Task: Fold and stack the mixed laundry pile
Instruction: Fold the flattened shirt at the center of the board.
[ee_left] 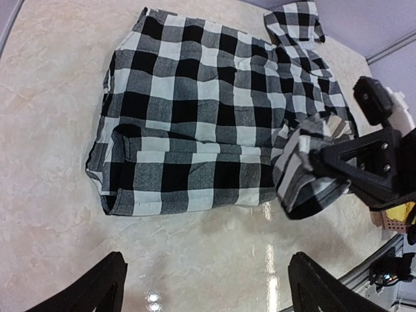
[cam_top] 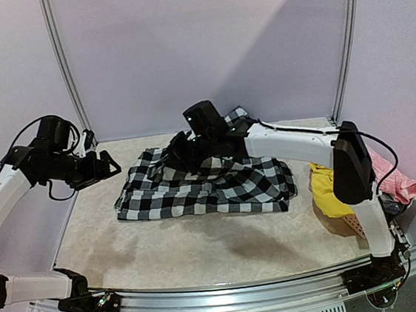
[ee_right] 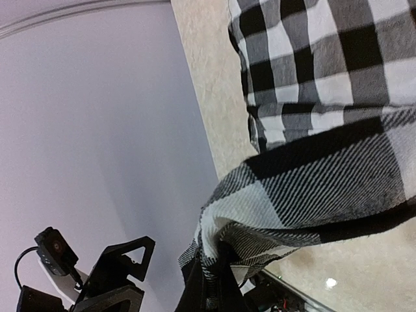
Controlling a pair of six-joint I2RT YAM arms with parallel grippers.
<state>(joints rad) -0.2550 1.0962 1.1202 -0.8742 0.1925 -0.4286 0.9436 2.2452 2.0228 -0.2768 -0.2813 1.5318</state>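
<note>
A black-and-white checked shirt [cam_top: 219, 188] lies spread across the middle of the table. My right gripper [cam_top: 178, 153] reaches over it and is shut on a lifted fold at the shirt's far left part. The right wrist view shows that fold bunched between the dark fingers [ee_right: 218, 276]. My left gripper [cam_top: 109, 166] hovers left of the shirt, open and holding nothing. Its fingertips [ee_left: 107, 286] frame bare table just short of the shirt's hem [ee_left: 188, 195]. A yellow garment [cam_top: 327, 192] and a pink one [cam_top: 396, 179] sit at the far right.
A salmon perforated basket [cam_top: 353, 223] stands at the table's right edge under the yellow and pink cloth. The right arm's elbow [cam_top: 351, 159] rises beside it. Pale walls with metal posts [cam_top: 65, 67] close the back. A metal rail [cam_top: 230, 291] runs along the front.
</note>
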